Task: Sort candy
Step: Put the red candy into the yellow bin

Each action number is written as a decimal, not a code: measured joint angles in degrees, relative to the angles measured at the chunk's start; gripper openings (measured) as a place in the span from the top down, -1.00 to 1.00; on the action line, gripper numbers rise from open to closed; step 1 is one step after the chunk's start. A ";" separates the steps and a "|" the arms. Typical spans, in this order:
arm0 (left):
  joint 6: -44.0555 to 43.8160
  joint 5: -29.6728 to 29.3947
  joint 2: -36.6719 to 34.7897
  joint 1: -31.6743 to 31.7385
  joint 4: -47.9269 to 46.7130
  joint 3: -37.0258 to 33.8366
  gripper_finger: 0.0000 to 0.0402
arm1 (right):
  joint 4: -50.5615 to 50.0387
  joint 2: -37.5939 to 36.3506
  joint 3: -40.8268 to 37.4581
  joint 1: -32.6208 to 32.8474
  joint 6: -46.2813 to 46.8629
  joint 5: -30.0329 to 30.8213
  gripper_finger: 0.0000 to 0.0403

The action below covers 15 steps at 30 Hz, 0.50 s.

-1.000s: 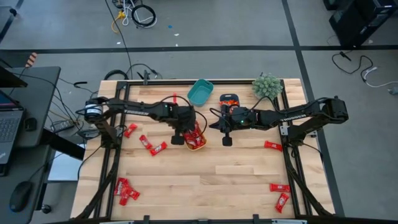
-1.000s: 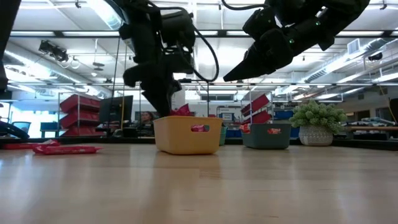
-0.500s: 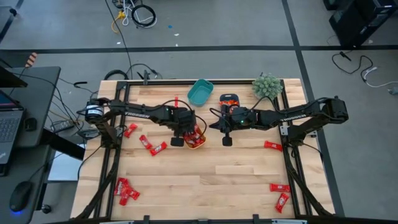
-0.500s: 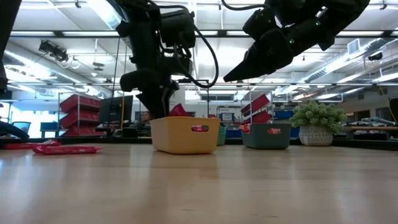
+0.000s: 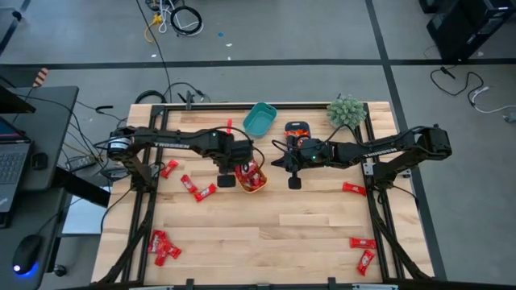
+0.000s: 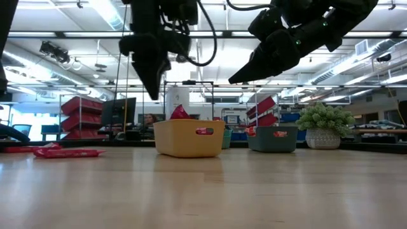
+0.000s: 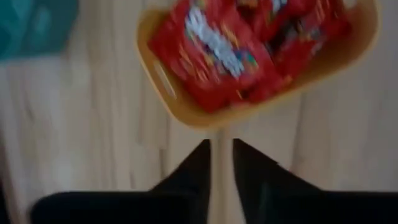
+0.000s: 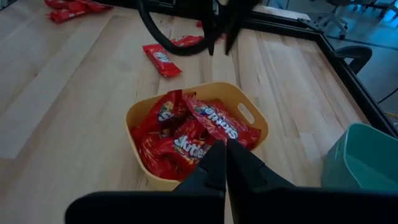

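The yellow bin (image 5: 253, 178) sits mid-table, stuffed with red candy (image 8: 186, 140); one pack pokes up over the rim in the low view. The left gripper (image 5: 228, 180) hangs just left of the bin, lifted well above the table in the low view (image 6: 151, 83). Its wrist cam shows the fingers (image 7: 193, 171) nearly together with only a thin slit between them and nothing in there, so basically closed and empty.

The right gripper (image 5: 293, 182) hovers on the bin's other side, a bit apart from it and also up in the air. Its fingers (image 8: 214, 163) look pinched together too, holding nothing.

Loose candy is still scattered around the table (image 5: 306, 234): a few packs (image 5: 199, 192) left of the left gripper, a little pile (image 5: 161, 246) near the front left corner, one (image 5: 353, 188) right of the right gripper and a couple (image 5: 364, 251) near the front right corner.

A teal bin (image 5: 260, 119) sits at the back edge, a second one (image 5: 298, 130) with candy beside it, then a small plant (image 5: 346, 111).
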 joint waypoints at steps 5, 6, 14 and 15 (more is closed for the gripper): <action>-7.16 2.29 -2.08 -1.59 -7.71 -0.02 0.96 | 1.00 0.00 -0.02 0.00 -0.04 0.00 1.00; -8.19 2.33 -2.81 -2.18 -8.50 -0.03 0.97 | 1.41 0.00 -0.02 0.00 -0.04 -0.10 1.00; -18.86 2.26 -8.74 -9.30 -7.54 -1.11 0.99 | 5.47 0.01 -0.02 0.99 1.52 -1.99 1.00; -20.31 2.28 -9.65 -10.39 -7.28 -2.19 0.99 | 6.37 0.29 -0.02 1.21 1.78 -2.00 1.00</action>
